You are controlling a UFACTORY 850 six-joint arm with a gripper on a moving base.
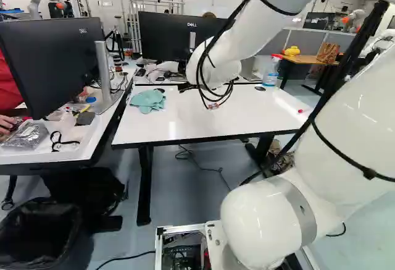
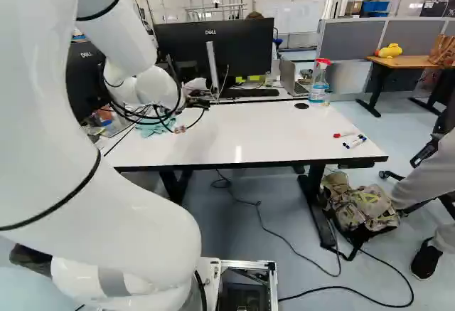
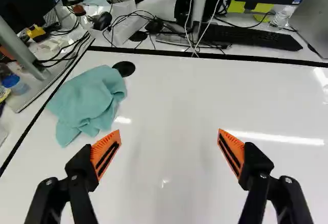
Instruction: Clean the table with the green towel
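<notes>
Noting the green towel [image 3: 88,101] bunched near the far-left corner of the table [image 3: 171,90], we are finding the gripper [image 3: 168,138] released, its fingers empty; descending off-centre, we are risking pushing cloth over the left edge.

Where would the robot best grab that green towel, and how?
I would grip the green towel by its bunched middle, coming straight down with the open jaws either side. It lies crumpled on the white table, its folds raised there, while its edges look flatter.
</notes>
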